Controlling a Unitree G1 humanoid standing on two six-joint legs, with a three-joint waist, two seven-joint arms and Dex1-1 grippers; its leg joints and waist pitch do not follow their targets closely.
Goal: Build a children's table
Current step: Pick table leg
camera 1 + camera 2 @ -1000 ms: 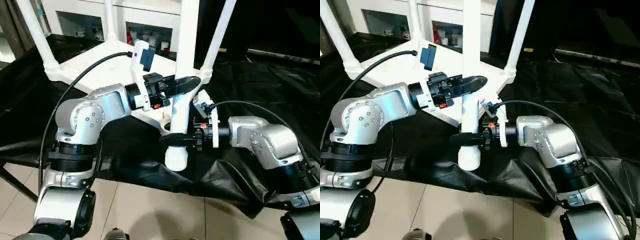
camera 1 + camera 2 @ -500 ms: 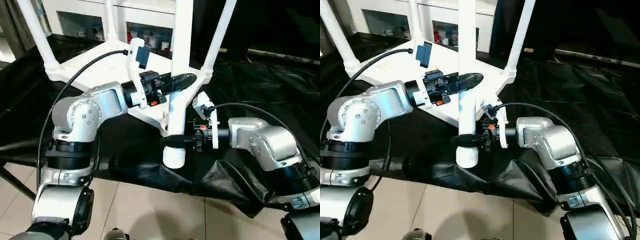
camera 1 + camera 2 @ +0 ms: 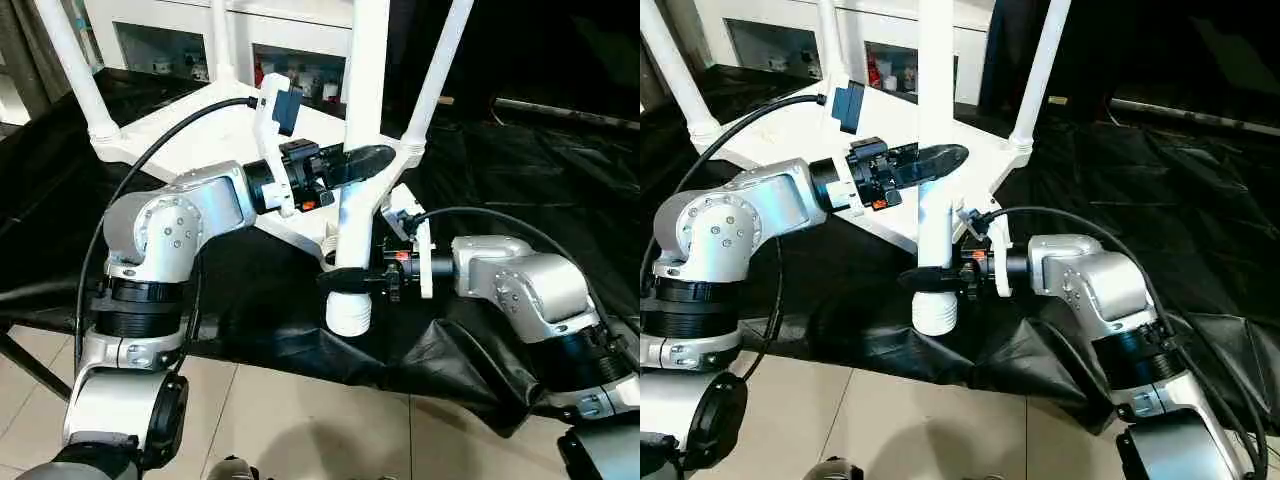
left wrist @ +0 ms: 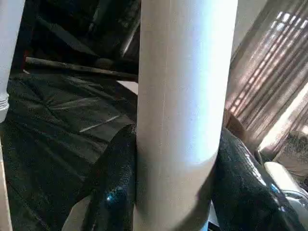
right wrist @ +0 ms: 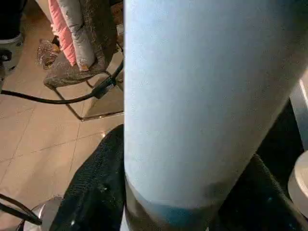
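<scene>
Black sheet [image 3: 560, 180] covers the work surface, tile floor [image 3: 300, 430] below, white cabinet [image 3: 200, 40] with glass-fronted shelves at the back.

Left tool [image 3: 352, 163] is clamped on the fourth leg [image 3: 362, 110] partway up; the left wrist view shows a black finger on each side of the tube [image 4: 185, 106], touching it. Right tool [image 3: 345, 281] grips the same leg low down, just above its thick threaded end [image 3: 349, 313]; the right wrist view shows fingers hugging both sides of the tube [image 5: 192, 96]. Leg is near upright.

Tabletop [image 3: 200, 135] lies upside down on the sheet, three legs already standing in corner sockets: [image 3: 70, 70], [image 3: 218, 40], [image 3: 435, 75]. The near corner socket [image 3: 332, 243] looks empty, just beside and behind the held leg. The leg's end hangs in front of that corner, over the sheet's edge, not in the socket.

Step in hand, as I read it: seating the last leg. Next move calls for lifting the end clear, shifting it back over the socket, lining it up straight, then pressing or twisting in. Risk: tilt at entry jams it.
</scene>
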